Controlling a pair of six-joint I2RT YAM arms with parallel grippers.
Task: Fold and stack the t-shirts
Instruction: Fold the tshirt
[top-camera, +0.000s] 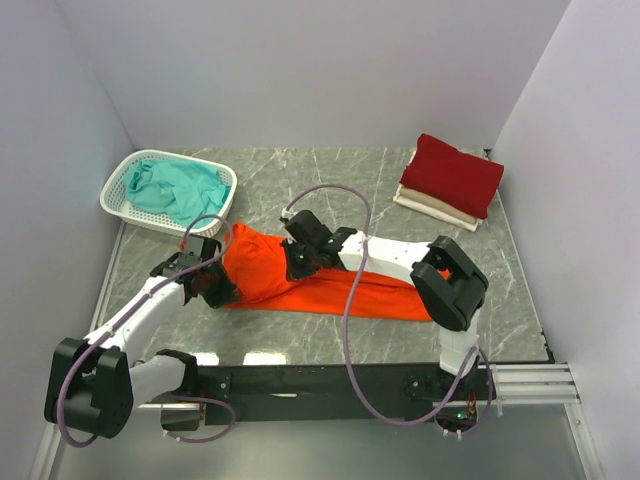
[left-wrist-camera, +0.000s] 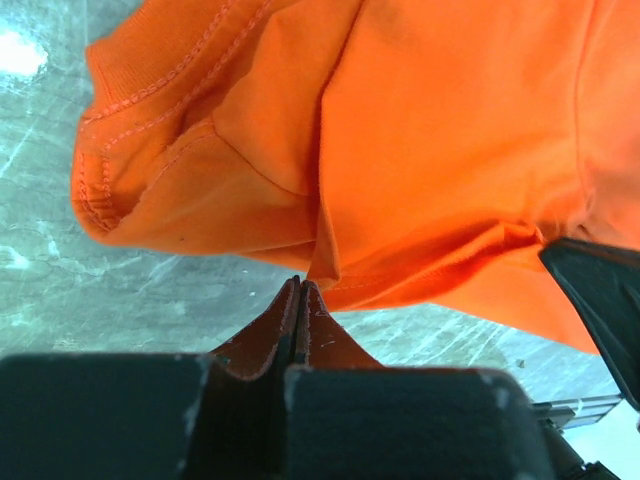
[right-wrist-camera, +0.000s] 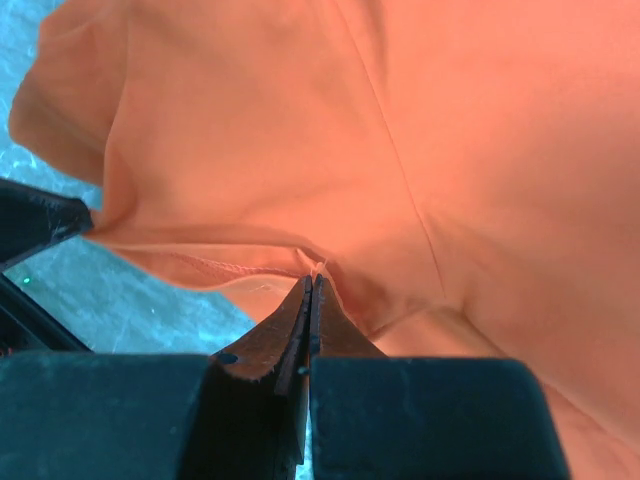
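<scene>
Both the left fingers (left-wrist-camera: 275, 332) and the right fingers (right-wrist-camera: 290, 325) are clamped shut on the orange shirt (top-camera: 320, 290), bunched on a grey marbled counter (top-camera: 330, 190). Pale walls (top-camera: 300, 70) enclose it.

The left arm (top-camera: 140, 310) stretches forward and inward, while the right arm (top-camera: 395, 258) folds back leftward at its elbow. The left hand (left-wrist-camera: 298, 292) and right hand (right-wrist-camera: 312, 288) are each clamped tight on the shirt (top-camera: 330, 290).

No legible text or labels anywhere.
</scene>
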